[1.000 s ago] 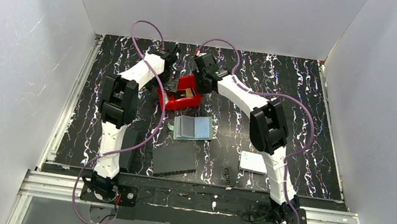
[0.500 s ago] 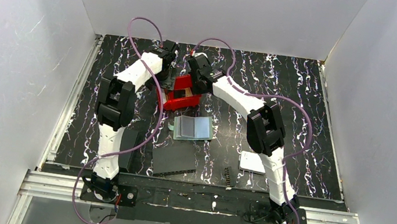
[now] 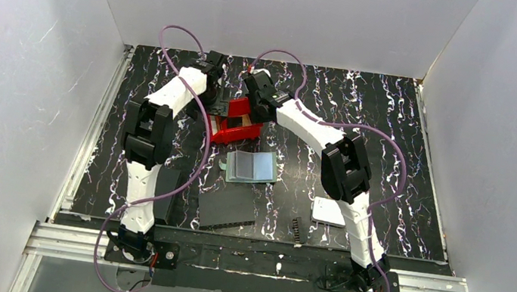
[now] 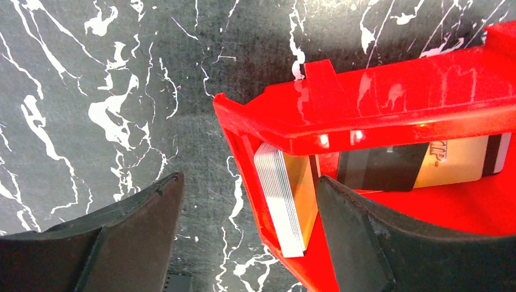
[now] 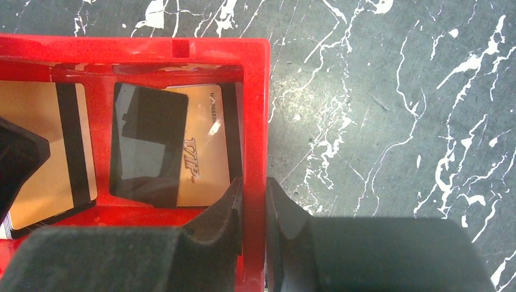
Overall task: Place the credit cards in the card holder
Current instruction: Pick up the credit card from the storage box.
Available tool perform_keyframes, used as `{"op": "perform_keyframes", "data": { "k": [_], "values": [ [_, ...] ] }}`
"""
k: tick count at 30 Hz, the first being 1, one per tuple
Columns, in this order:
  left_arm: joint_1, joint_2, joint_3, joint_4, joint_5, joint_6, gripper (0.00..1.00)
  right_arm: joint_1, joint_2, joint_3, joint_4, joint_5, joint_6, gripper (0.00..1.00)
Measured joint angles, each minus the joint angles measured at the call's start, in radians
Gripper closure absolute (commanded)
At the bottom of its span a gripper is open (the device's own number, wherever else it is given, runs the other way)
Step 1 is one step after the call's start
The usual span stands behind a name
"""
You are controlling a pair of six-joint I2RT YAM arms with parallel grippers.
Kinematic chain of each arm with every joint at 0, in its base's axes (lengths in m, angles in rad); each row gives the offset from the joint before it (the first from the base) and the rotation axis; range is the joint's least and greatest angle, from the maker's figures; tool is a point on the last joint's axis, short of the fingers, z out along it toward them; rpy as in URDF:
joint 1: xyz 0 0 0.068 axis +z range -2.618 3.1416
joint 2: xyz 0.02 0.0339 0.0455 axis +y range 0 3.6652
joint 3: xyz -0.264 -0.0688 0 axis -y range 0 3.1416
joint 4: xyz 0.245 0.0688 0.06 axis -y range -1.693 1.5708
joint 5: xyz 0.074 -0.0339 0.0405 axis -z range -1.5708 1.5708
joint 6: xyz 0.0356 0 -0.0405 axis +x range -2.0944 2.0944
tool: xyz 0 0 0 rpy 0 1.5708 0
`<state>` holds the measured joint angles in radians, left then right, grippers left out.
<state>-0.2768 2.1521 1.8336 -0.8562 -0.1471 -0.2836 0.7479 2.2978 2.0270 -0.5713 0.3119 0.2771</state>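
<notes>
A stack of tan credit cards [image 4: 286, 201] stands on edge against the left wall of a red bin [image 4: 389, 97]. More tan cards [image 5: 201, 140] with dark stripes lie inside the bin [image 5: 255, 91]. My left gripper [image 4: 249, 240] is open, with one finger outside the bin's left wall and one inside past the stack. My right gripper [image 5: 254, 210] is shut on the bin's right wall. In the top view the bin [image 3: 230, 136] sits between my left gripper [image 3: 219, 102] and my right gripper [image 3: 258, 112]. The grey-green card holder [image 3: 251, 166] lies open just in front of the bin.
A white rounded box [image 3: 328, 212] lies near the right arm's base. A flat black rectangle [image 3: 226, 206] lies in front of the holder and another [image 3: 169, 184] beside the left arm. A small black comb-like strip [image 3: 296, 229] lies near the front edge.
The left wrist has risen slightly at the bin's left side. The right gripper has stayed shut on the bin's right wall. The holder has not moved.
</notes>
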Motion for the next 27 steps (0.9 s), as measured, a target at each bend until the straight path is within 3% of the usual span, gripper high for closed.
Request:
{"op": "perform_keyframes", "data": {
  "k": [14, 27],
  "values": [
    [-0.036, 0.041, 0.000, 0.005, -0.056, -0.092, 0.23, 0.030, 0.012, 0.036, -0.056, 0.151, 0.097, 0.99],
    [-0.050, 0.051, 0.010, -0.011, -0.131, -0.064, 0.41, 0.054, 0.017, 0.053, -0.064, 0.198, 0.126, 0.99]
  ]
}}
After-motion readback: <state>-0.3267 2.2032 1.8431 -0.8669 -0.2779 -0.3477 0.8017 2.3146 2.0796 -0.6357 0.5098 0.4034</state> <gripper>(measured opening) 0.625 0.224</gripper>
